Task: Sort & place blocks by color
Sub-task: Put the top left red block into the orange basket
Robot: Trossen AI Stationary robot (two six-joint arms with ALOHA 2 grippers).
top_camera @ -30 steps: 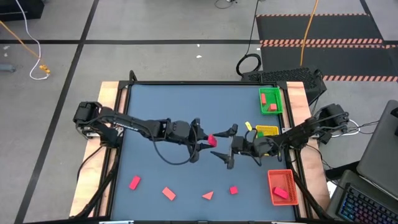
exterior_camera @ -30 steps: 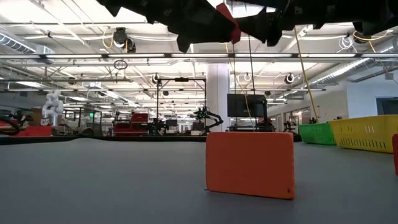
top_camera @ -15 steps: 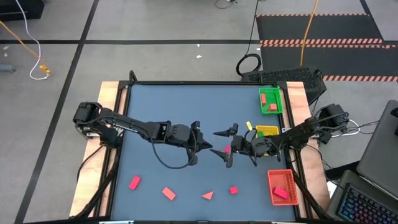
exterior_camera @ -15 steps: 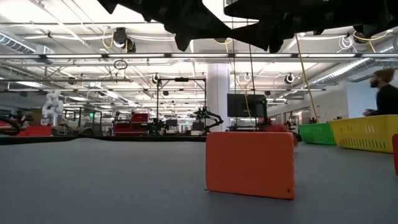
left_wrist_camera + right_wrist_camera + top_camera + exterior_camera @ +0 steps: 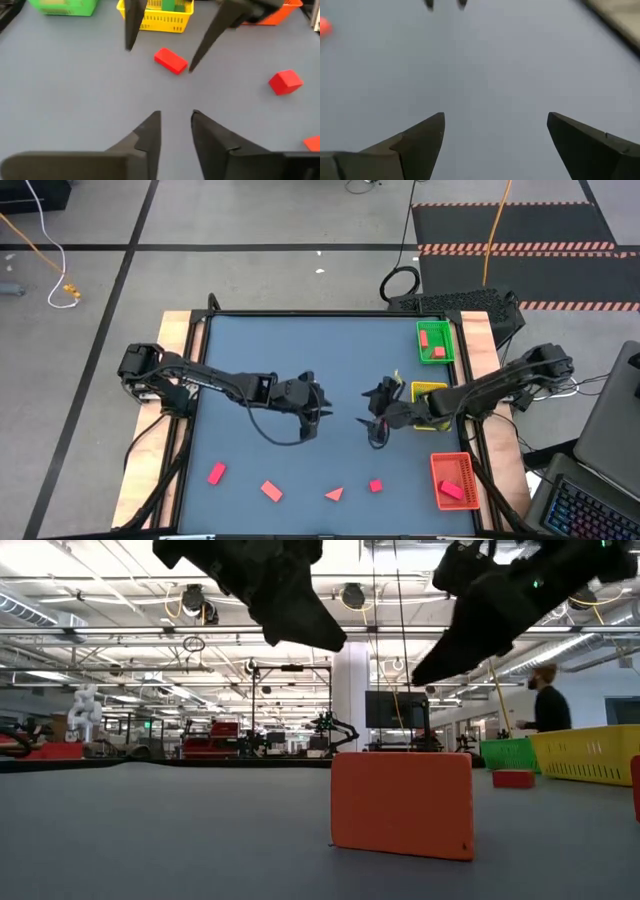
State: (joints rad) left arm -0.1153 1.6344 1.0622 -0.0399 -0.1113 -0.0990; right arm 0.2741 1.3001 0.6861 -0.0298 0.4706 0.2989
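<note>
Left pincer (image 5: 316,402): held over the middle of the table (image 5: 250,350) in the high view, with its fingers only narrowly parted and nothing between them.
Right pincer (image 5: 377,425): hung just to the right of the left one, spread wide and empty.
Nearest block: a red cuboid (image 5: 170,60) is seen lying on the mat below the right pincer's tips in the left wrist view. It is hidden under that arm in the high view.
Done so far: at least one red piece is held in the red tray (image 5: 441,463) at lower right. Pieces are also held in the green tray (image 5: 447,340) at upper right, some of which look red rather than green. What is in the yellow tray (image 5: 432,389) is seen to be green.
Left to do: four red pieces are spread along the bottom of the high view: a block at lower left (image 5: 216,473), a second cuboid (image 5: 271,491), a triangle (image 5: 334,494) and a cube (image 5: 375,486). The task is judged well short of finished.
Edges: all three trays are lined along the right border, close to the right arm.
Open room: the upper and left parts of the mat are bare. The two pincers are near each other at the centre, so care there is judged necessary.
</note>
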